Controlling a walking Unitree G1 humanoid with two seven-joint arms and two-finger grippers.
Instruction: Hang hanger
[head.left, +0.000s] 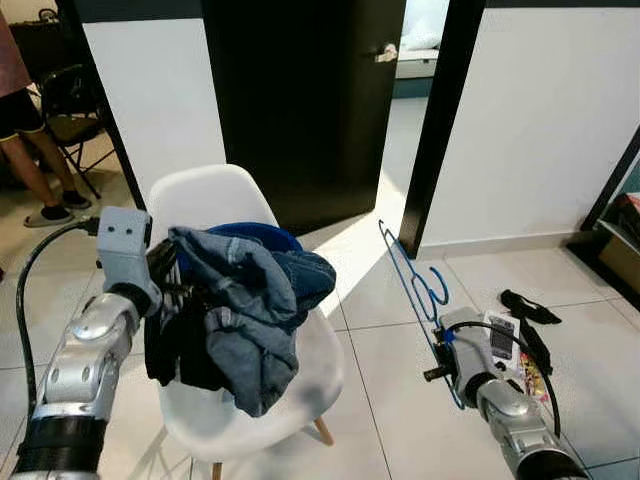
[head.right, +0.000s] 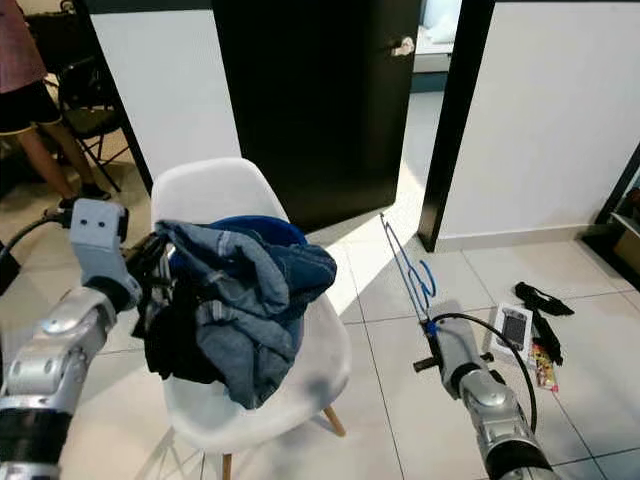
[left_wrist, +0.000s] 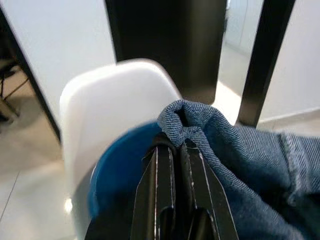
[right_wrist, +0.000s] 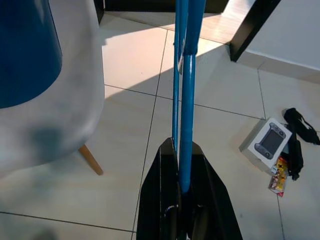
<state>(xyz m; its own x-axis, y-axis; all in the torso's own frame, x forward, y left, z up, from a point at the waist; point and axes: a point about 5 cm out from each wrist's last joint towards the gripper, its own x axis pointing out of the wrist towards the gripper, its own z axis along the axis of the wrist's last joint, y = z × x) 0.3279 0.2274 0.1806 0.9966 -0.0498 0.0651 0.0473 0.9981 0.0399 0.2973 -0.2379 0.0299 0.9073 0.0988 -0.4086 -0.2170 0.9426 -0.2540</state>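
I have the blue hanger (head.left: 412, 285) at centre right of the left eye view, standing up out of my right hand (right_wrist: 183, 165), its hook curling near the middle of the wire and its long arm reaching up toward the dark doorway. In the right wrist view the two black fingers are pressed together on the wire, pinching it low down. I judge it light and springy, thin enough to twist or slip in the pinch, so a hold near the hook would steady it better than this end grip.

Left of it, at lower centre, the denim garment (head.left: 255, 300) lies heaped on the white chair (head.left: 205, 195), soft and floppy, with some weight by the look of it. My left hand (left_wrist: 175, 150) is closed on a fold of that denim at the chair's upper left side; a collar or waistband would give a firmer hold than loose cloth. A black garment (head.left: 180, 345) hangs beside it.

On the tiled floor at lower right lie a small white box (head.left: 500, 340) and a black strap (head.left: 528, 310). A person's legs (head.left: 30, 165) stand at upper left.
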